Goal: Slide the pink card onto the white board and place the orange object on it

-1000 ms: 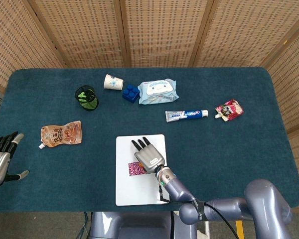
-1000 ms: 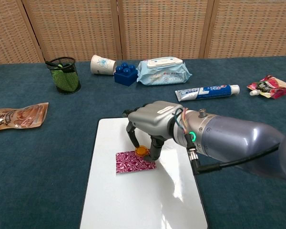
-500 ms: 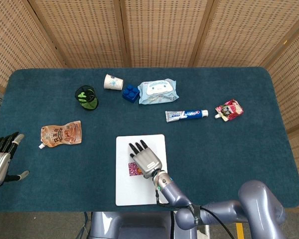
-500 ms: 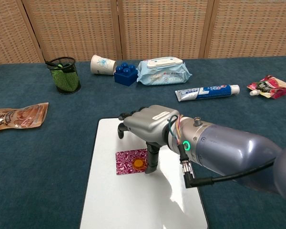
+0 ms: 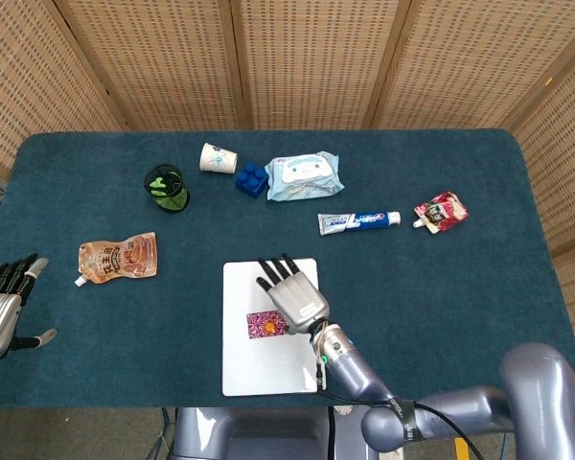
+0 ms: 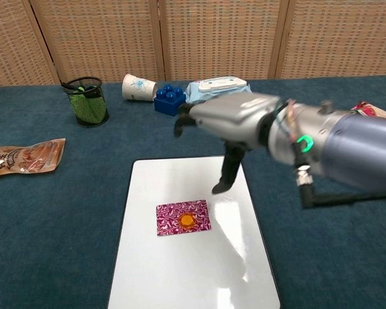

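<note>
A pink patterned card point(image 6: 183, 217) point(image 5: 265, 325) lies flat on the white board point(image 6: 193, 270) point(image 5: 259, 369). A small round orange object point(image 6: 188, 221) point(image 5: 268, 326) sits on the card's middle. My right hand point(image 6: 228, 125) point(image 5: 292, 295) hovers well above the board, open, fingers spread, holding nothing and apart from the card. Far off at the table's left edge, my left hand point(image 5: 2, 307) rests open; the chest view does not show it.
A snack pouch point(image 5: 118, 258) lies at left. A mesh cup point(image 5: 167, 188), paper cup point(image 5: 217, 157), blue brick point(image 5: 252, 179) and wipes pack point(image 5: 305, 175) line the back. Toothpaste point(image 5: 358, 221) and a red pouch point(image 5: 441, 211) lie at right.
My right hand let go of the orange object on the card, opened, and rose up and to the right, away from the board. The left hand has not moved.
</note>
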Controlling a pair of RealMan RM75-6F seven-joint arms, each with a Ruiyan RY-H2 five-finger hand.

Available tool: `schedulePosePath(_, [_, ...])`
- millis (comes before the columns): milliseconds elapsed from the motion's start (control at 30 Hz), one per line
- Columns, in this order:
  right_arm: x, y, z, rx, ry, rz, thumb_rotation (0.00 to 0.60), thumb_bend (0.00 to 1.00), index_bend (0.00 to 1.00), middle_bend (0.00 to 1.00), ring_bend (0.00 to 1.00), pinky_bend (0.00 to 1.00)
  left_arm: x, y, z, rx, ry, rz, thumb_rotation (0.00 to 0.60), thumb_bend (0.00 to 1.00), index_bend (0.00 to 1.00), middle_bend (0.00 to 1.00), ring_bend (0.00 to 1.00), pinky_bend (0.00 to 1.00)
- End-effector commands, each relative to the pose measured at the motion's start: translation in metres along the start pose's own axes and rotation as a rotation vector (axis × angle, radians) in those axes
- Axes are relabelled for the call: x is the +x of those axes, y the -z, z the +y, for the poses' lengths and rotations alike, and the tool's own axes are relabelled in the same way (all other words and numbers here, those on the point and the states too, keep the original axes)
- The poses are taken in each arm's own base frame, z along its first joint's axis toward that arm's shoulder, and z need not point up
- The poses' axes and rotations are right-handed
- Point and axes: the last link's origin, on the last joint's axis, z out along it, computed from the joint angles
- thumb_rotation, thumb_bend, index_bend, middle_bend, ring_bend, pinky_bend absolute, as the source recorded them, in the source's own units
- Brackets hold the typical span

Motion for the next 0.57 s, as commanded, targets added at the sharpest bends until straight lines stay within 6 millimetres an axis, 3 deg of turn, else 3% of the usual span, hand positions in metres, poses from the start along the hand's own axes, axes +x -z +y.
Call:
schedulePosePath(33, [0.03, 0.041, 0.061, -0.084, -0.023, 0.151, 0.6, 0.1, 0.17, 0.0, 0.0, 0.0, -0.001, 0.0, 0.003, -0.023, -0.008, 0.019, 0.6, 0.0, 0.0, 0.0, 0.0, 0.0])
schedulePosePath(167, [0.027, 0.082, 0.128, -0.19, -0.037, 0.256, 0.6, 0.06, 0.12, 0.0, 0.0, 0.0, 0.0, 0.003, 0.007, -0.042, -0.01, 0.053, 0.6, 0.0, 0.0, 0.0, 0.0, 0.0])
schedulePosePath(300, [-0.003, 0.143, 0.18, -0.305, -0.102, 0.277, 0.6, 0.0, 0.06, 0.0, 0.0, 0.0, -0.001, 0.007, 0.009, -0.028, -0.022, 0.074, 0.6, 0.0, 0.0, 0.0, 0.0, 0.0])
schedulePosePath(433, [-0.026, 0.195, 0.209, -0.39, -0.146, 0.338, 0.6, 0.0, 0.02, 0.0, 0.0, 0.0, -0.001, 0.012, 0.011, -0.034, -0.024, 0.087, 0.6, 0.0, 0.0, 0.0, 0.0, 0.0])
schedulePosePath(567, [-0.044, 0.232, 0.226, -0.452, -0.175, 0.397, 0.6, 0.0, 0.0, 0.0, 0.0, 0.0, 0.001, 0.016, 0.015, -0.055, -0.028, 0.107, 0.6, 0.0, 0.0, 0.0, 0.0, 0.0])
